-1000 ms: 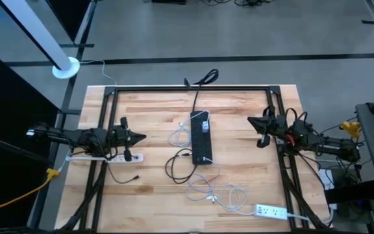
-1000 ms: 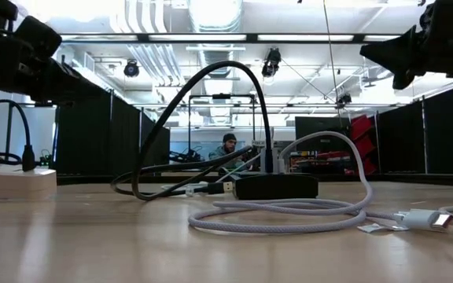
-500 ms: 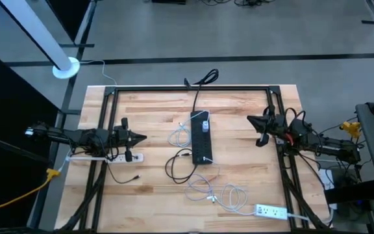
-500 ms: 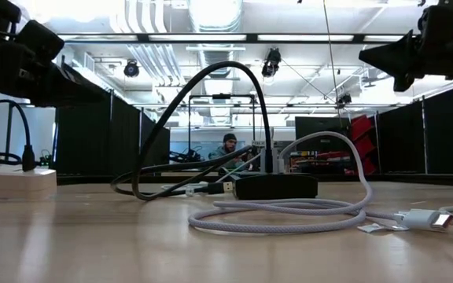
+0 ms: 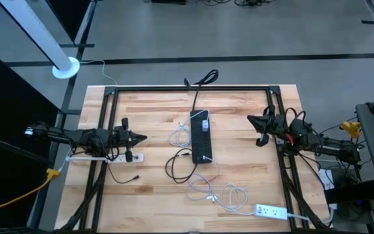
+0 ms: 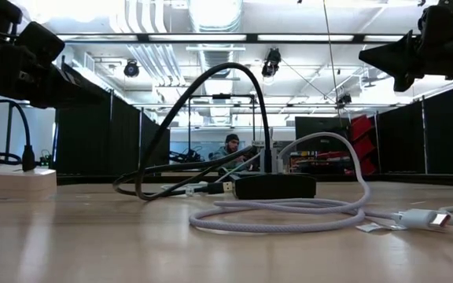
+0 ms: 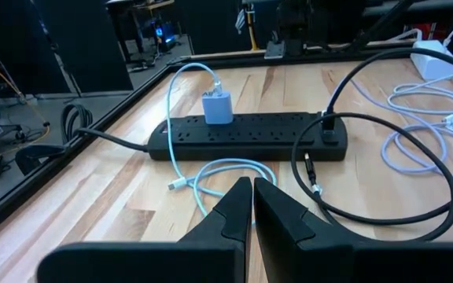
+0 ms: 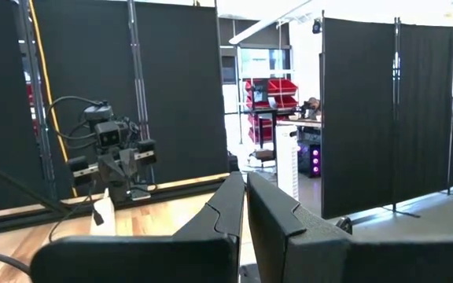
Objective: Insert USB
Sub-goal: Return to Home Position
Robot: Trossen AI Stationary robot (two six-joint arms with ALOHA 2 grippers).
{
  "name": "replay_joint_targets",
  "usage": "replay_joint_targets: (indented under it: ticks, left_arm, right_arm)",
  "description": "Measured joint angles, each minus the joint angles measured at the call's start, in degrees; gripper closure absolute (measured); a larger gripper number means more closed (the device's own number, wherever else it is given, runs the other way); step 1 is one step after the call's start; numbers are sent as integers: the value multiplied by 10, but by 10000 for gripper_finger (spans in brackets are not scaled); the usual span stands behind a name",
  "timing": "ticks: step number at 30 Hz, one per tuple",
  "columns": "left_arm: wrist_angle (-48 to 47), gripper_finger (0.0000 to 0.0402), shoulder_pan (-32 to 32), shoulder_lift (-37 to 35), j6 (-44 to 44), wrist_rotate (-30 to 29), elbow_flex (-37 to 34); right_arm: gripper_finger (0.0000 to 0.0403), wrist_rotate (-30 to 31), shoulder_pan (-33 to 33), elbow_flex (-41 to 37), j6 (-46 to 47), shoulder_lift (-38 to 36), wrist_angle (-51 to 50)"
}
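Observation:
A black power strip [image 5: 200, 138] lies along the table's middle, with a light blue charger [image 7: 217, 106] plugged into it. A pale blue cable [image 7: 211, 177] runs from the charger and coils on the wood; its free plug [image 7: 175, 186] rests flat. A black cable [image 7: 384, 196] loops beside the strip, its USB plug [image 7: 313, 187] lying on the table. My left gripper [image 5: 141, 137] hovers shut left of the strip, pointing at it. Right of the strip, my right gripper [image 5: 250, 119] hangs shut above the table.
A white braided cable [image 5: 219, 194] lies coiled near the front, its connector [image 6: 423, 218] on the wood. One white power strip [image 5: 271, 211] sits at the front right, another [image 5: 106, 156] under my left arm. A black frame [image 5: 193, 88] borders the table.

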Motion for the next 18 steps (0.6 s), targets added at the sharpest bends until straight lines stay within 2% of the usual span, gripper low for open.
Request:
replay_joint_targets:
  ticks: [18]
  left_arm:
    - [0,397,0,7,0,0,0]
  right_arm:
    - [400,0,0,0,0,27,0]
